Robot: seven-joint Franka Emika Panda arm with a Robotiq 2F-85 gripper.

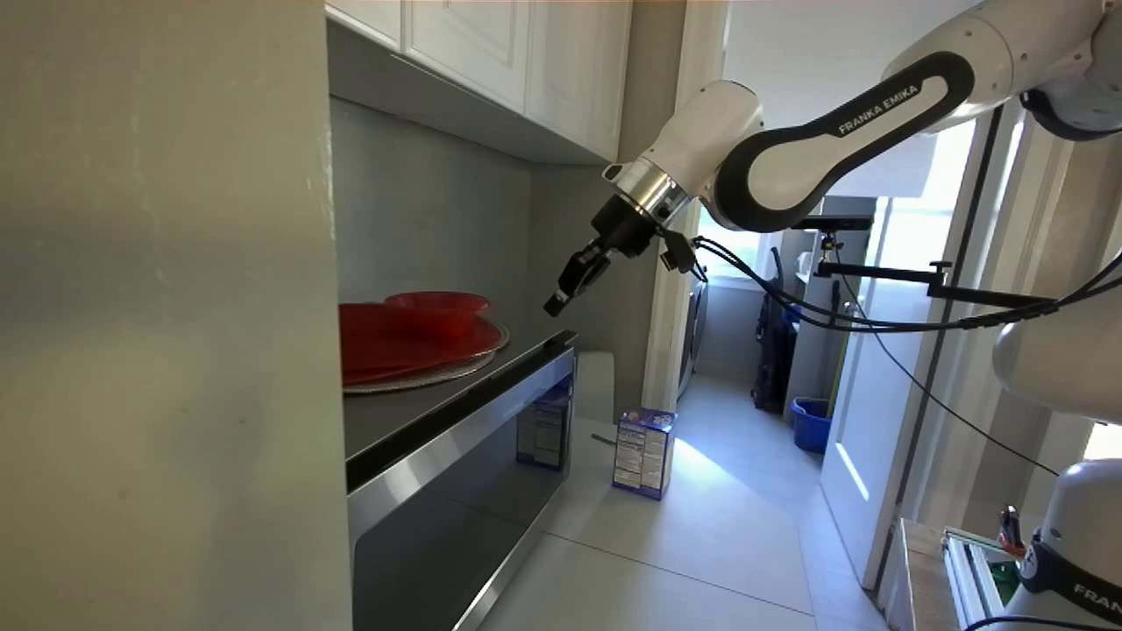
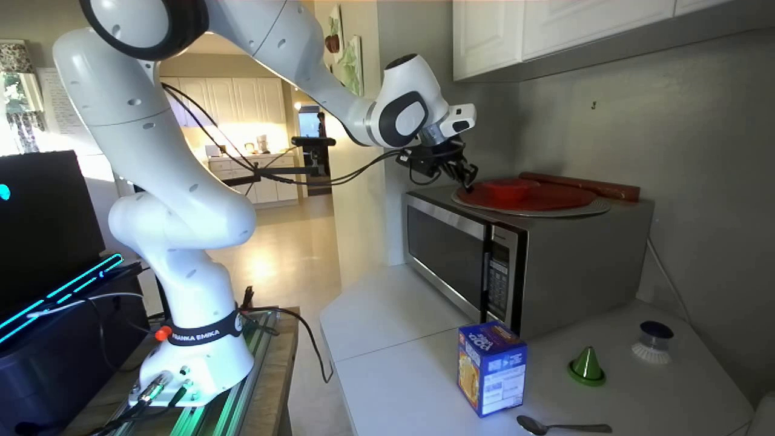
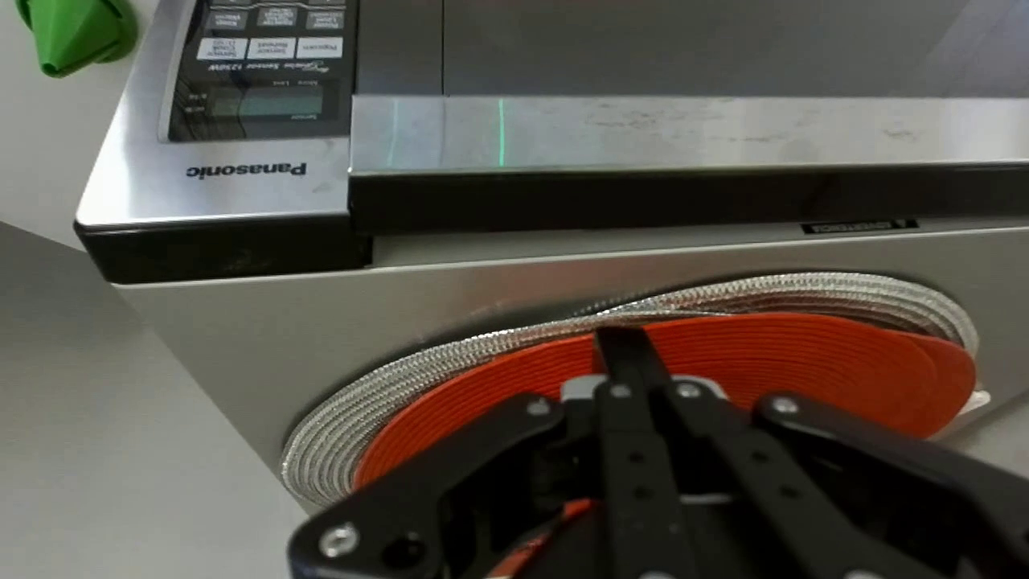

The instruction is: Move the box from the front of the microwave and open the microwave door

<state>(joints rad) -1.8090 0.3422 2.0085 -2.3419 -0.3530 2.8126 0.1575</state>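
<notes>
The box point(image 2: 491, 369) is a purple-blue carton standing upright on the white counter, apart from the microwave's front near its control-panel end. It also shows in an exterior view point(image 1: 644, 451) and is out of the wrist view. The microwave point(image 2: 581, 266) is silver-grey; its control panel point(image 3: 265, 88) shows in the wrist view. The microwave door point(image 2: 445, 254) stands slightly forward of the panel; a narrow strip shows behind its top edge point(image 3: 691, 193) in the wrist view. My gripper point(image 3: 631, 334) is shut and empty, above the microwave top near its front edge point(image 1: 554, 305).
Red placemats point(image 3: 764, 362), silver placemats point(image 3: 338, 434) and a red bowl point(image 2: 508, 189) lie on the microwave, with a red roll point(image 2: 581, 184) behind. White cabinets point(image 2: 563, 30) hang above. A green cone point(image 2: 586, 366), a brush point(image 2: 654, 342) and a spoon point(image 2: 563, 426) are on the counter.
</notes>
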